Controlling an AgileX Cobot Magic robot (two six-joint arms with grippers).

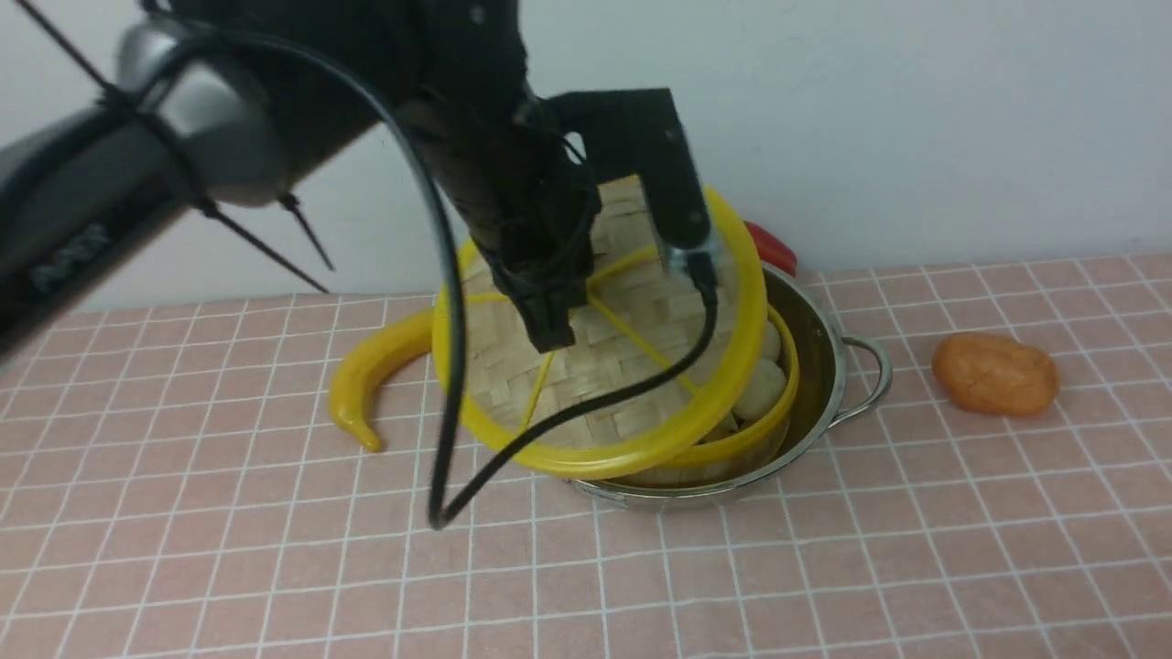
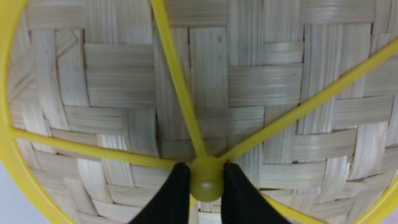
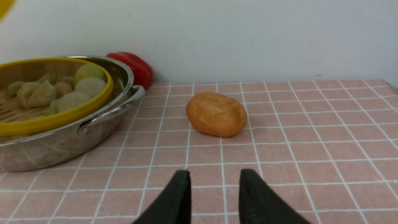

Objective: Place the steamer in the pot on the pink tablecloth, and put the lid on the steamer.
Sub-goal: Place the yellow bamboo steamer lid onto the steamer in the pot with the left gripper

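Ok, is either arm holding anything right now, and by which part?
The left gripper is shut on the lid, pinching its yellow central hub. The right gripper is open, holding nothing.

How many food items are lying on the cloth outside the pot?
3: a banana left of the pot, an orange potato-shaped piece right of it, a red pepper behind it. The held lid may hide others.
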